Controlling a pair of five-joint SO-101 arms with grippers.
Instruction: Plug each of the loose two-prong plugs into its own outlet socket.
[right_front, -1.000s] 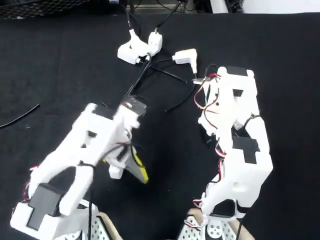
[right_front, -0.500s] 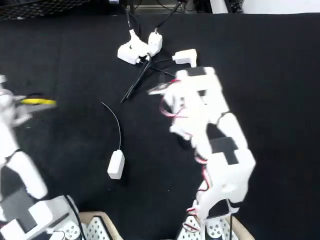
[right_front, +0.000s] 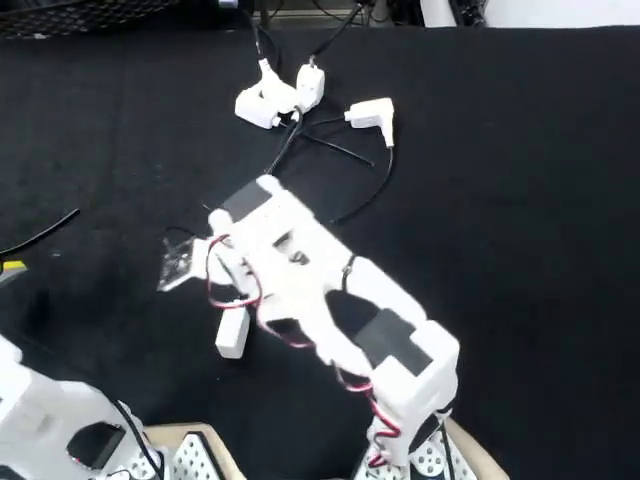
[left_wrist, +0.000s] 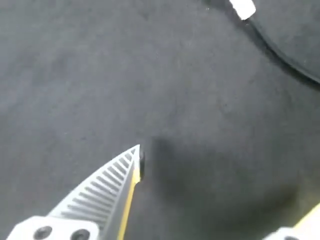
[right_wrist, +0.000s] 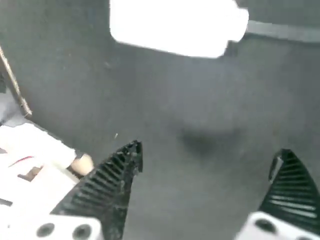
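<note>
Found the right gripper low over the black cloth, fingers spread wide with nothing between them. Found the loose plug lying flat just beyond the fingertips rather than between them, its cord trailing off to one side. Judged the likeliest failure to be a close on bare cloth, caused by coming down short of the plug body. Feared next a skewed grip, pinched near one end or across the cord, and so a plug free to swivel and aim its prongs off the slots. Could not make out the prongs or their heading, so rated any blind approach to a socket as risky. From above, placed this plug near the table's front edge, partly under the right arm and well apart from the outlet sockets at the far side. Saw a second plug and a tangle of black leads near those sockets. Expected a long carry, with the risk of a snagged lead and a socket block dragged askew. Noted the left gripper likewise wide open and empty, over bare cloth near a black cable, well apart from the sockets and in no place to steady one.
</note>
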